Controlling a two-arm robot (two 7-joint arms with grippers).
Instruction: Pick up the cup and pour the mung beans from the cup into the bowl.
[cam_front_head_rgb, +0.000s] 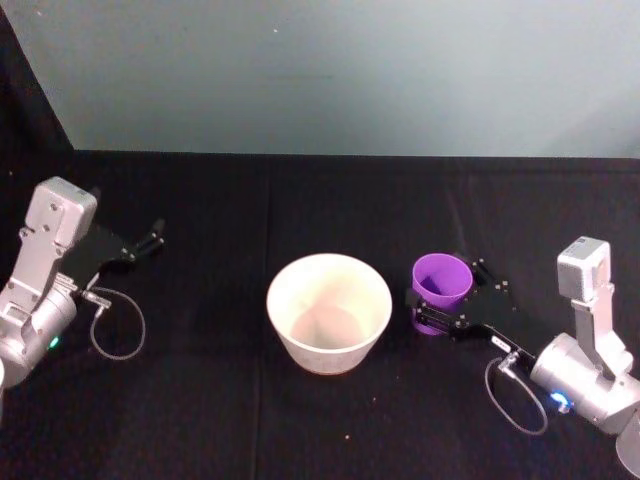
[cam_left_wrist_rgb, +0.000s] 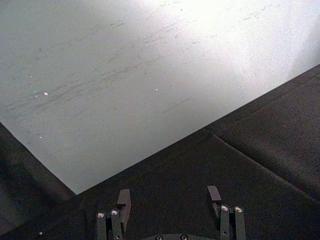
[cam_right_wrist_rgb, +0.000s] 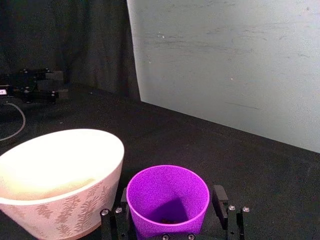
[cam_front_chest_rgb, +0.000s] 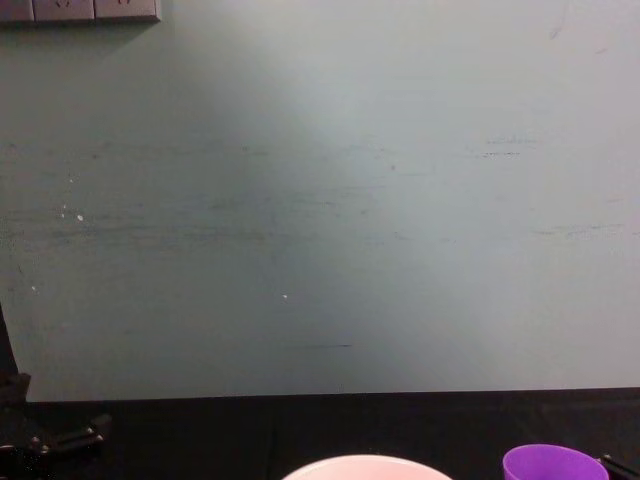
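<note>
The cup stands upright on the black table just beside the bowl, at the bowl's 3 o'clock, apart from its wall, with a few small dark grains lying in its bottom. The right gripper reaches in from the cup's 4 o'clock and is open around it, one finger on each side below the rim. The left gripper is parked well off at the bowl's 9 o'clock above bare cloth, its two fingers spread apart with nothing between them
</note>
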